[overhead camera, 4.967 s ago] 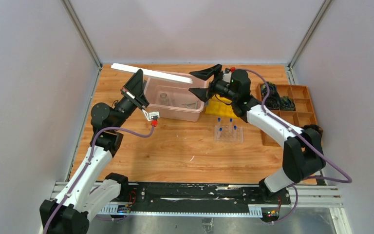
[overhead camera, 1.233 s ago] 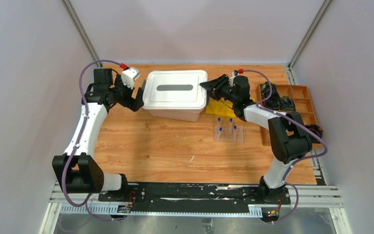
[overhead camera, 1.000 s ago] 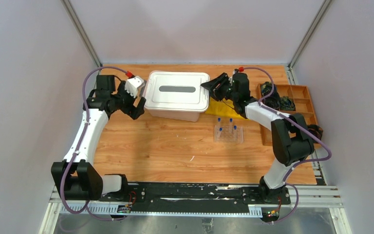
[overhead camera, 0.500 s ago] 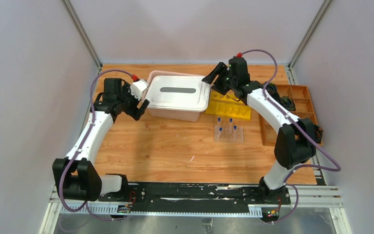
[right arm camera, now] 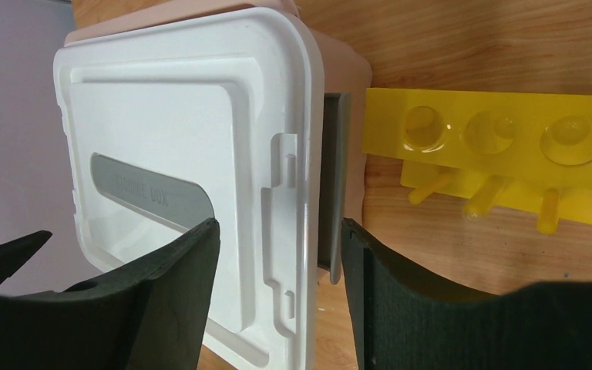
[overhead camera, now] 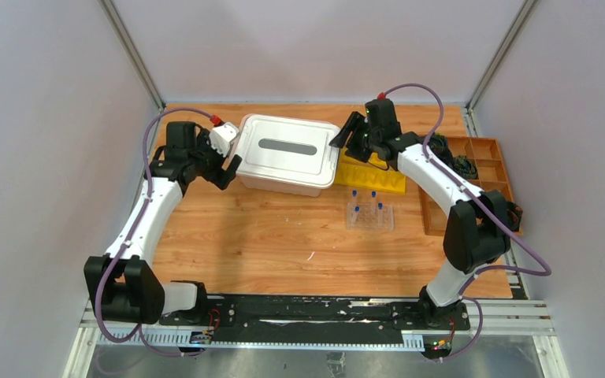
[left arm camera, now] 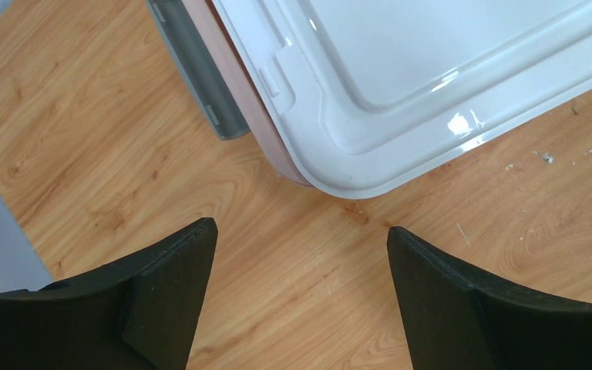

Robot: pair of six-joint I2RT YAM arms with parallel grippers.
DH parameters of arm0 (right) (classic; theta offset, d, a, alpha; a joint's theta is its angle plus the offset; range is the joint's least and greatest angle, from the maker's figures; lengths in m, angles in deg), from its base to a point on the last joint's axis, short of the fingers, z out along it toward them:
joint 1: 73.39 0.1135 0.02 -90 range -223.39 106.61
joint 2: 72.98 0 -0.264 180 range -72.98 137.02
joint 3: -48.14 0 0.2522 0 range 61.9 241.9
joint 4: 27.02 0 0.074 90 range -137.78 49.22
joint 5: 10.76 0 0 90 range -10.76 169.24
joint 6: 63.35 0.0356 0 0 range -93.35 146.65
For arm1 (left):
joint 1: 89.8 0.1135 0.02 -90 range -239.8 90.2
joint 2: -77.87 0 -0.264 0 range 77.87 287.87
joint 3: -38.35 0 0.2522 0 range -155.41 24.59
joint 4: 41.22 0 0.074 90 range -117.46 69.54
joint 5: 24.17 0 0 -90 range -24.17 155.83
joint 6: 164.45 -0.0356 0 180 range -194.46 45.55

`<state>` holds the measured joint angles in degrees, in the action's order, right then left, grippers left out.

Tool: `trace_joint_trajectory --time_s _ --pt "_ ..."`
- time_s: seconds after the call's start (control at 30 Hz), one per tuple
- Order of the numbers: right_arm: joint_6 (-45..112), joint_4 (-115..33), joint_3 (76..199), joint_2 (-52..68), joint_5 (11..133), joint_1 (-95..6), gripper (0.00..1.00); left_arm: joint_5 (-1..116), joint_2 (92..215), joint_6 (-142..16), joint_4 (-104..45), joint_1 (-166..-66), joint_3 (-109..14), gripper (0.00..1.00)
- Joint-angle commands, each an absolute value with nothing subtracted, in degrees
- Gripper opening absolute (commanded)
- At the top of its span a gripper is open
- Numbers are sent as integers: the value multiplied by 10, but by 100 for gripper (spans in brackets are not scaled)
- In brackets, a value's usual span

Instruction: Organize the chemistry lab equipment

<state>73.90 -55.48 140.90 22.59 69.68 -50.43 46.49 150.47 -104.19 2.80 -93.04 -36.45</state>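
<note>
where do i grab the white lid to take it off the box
Probably a short end: the white lid lies flat, its rim past the pink box at the near-left corner. Come in level from the side, one finger over and one under that rim, off the grey latch that flanks the moulded tab.

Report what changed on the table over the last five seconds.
The white lid, earlier held tilted above the open pink bin by the left arm alone, now sits on the bin. The left gripper and right gripper have let go and stand open at its ends. The tube rack and yellow stand stayed put.
</note>
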Motion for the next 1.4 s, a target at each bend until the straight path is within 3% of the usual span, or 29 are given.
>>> trace_joint_trajectory --time_s 0.0,0.27,0.6,0.77,0.93,1.37 --pt "722 -563 1428 221 690 -491 62 474 1516 -1020 15 -933 -390 86" --pt "718 -572 1442 240 677 -487 61 468 1525 -1019 37 -933 -402 86" --pt "719 -590 1454 251 678 -479 61 376 1527 -1111 185 -900 -448 95" --pt "728 -591 1463 259 680 -470 61 399 1525 -1072 99 -900 -393 82" --pt "740 -587 1463 262 679 -468 61 395 1532 -1035 28 -900 -364 77" --pt "744 -586 1503 306 677 -469 60 443 1556 -986 -60 -900 -367 75"
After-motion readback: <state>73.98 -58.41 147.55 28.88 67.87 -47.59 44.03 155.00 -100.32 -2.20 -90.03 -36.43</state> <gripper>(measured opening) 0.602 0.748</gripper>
